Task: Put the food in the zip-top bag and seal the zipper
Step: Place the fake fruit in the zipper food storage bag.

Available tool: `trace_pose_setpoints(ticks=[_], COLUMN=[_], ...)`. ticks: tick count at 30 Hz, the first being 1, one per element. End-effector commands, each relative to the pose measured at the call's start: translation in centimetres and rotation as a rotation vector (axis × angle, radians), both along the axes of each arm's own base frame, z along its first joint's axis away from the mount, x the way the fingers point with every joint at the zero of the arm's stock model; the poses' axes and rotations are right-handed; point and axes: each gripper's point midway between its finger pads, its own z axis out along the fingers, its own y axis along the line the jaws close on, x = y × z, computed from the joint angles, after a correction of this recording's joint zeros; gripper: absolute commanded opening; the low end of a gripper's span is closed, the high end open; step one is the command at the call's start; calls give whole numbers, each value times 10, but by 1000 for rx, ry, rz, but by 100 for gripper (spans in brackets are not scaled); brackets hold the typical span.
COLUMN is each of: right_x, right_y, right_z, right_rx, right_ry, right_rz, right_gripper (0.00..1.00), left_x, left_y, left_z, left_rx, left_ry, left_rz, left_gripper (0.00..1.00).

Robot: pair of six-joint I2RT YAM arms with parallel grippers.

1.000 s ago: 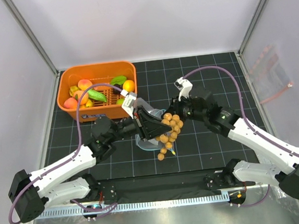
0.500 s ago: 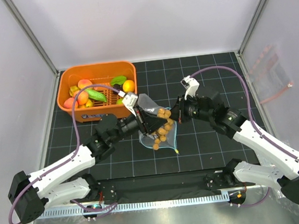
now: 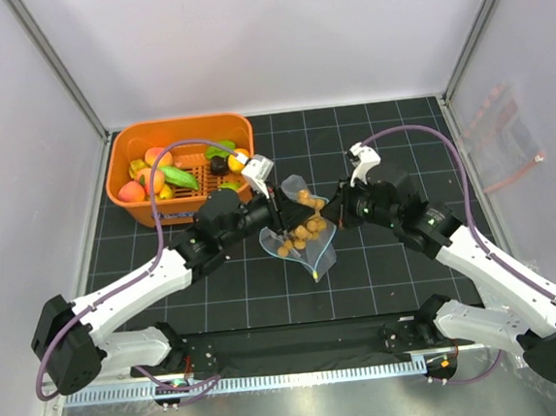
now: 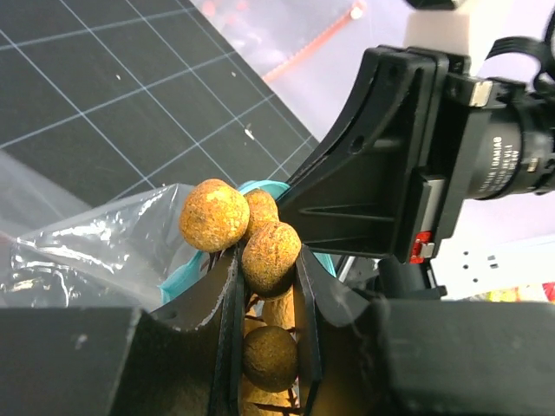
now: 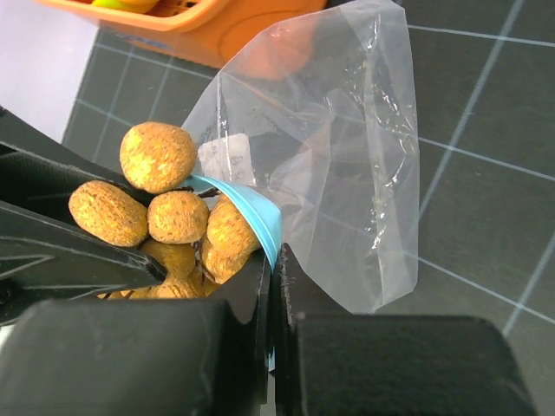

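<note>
1. Top view: the left gripper and right gripper met over the gridded mat. The zip-top bag hung between them, with the brown-ball cluster at its mouth. The orange basket, back-left, held the other toy fruit.
2. Left wrist: the left gripper's fingers grasped the cluster, with balls wedged between them. The top balls poked past the teal zipper.
3. Right wrist: the right gripper was clenched on the zipper's edge. The clear bag sagged away from the jaws, its white label near the zipper. The cluster touched the zipper's left side.
</note>
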Motion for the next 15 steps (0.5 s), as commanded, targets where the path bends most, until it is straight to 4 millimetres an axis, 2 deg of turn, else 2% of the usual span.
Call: trace_pose_setpoints(ticks=[1,8,9,10,12,15], right_x=[4,11,12,11,11,12], right_y=[-1,-17,-19,-20,-21,-20], right_z=[29,33,34,36,36,34], right_rx=[66,51,51,53,54,50], right_ry=[-95,-128,-137,-142,-142,-137], right_rz=[-26,-114,-127,-131,-135,-132], right_gripper=[1,1,1,1,1,1], left_x=[-16,-22,-24,-27,-27,-26], left_y=[-13,-14,-14,-15,-15,-14], left_z=[-10,-13,-13,-12,-11,-12], left_rx=[70,95,98,98,99,109], left_ry=[-13,-25,-33,-40,-48,-43], left_rz=[-101,-114,-120,-129,-126,-119], left_gripper=[14,38,44,61,73,78])
